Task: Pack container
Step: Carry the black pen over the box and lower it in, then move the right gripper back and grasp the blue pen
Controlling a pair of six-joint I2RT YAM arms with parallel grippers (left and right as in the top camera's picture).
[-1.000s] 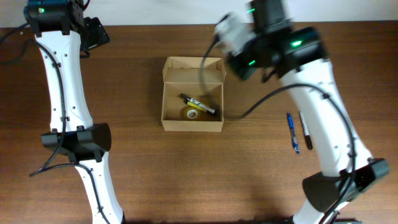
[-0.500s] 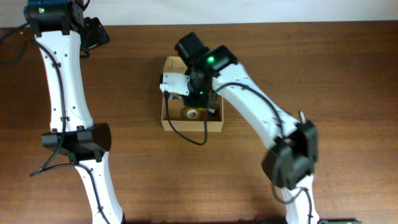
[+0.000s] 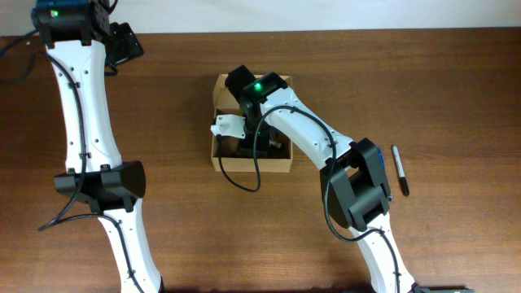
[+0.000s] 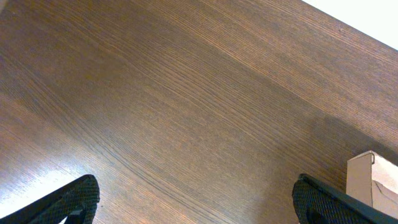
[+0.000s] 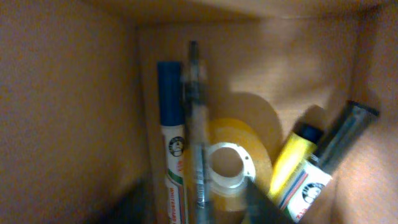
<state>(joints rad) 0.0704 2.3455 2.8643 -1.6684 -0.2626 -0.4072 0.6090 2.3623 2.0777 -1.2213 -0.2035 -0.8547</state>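
**Finding.** The right arm, which a second ago was raised at the far right of the worktop (image 3: 187, 236), now reaches down into the small tan-brown cardboard box (image 3: 281, 164). Its right hand (image 3: 248, 140) is low inside the walls. The box lies where it lay, at mid-worktop, with its flap lid open at the far side.

**Contents (right wrist view, somewhat blurred).**
- A white marker with a blue cap (image 5: 169, 155) lies along one wall.
- A slim dark pen (image 5: 196, 134) lies beside it.
- A yellow roll of tape (image 5: 239, 158) lies flat on the floor.
- A yellow-and-black marker (image 5: 308, 171) is in the opposite corner.

**Change.** The blue pen that lay on the worktop beside the thin black pen (image 3: 400, 169) is still there, mostly hidden by the right arm. The slim pen in the box is another one, though I cannot confirm its colour. The black pen is still outside, well apart from the box.

**Hands.** The right hand's fingers (image 5: 140, 205) show as dark shapes set apart on either side of the pens. I judge the hand spread and gripping nothing. The left hand (image 4: 196, 190) is spread wide over bare wood at the far left corner, idle.

**Assessment.** One item more is packed. The blue pen and the black pen are left to pack, and the lid is still to be closed.
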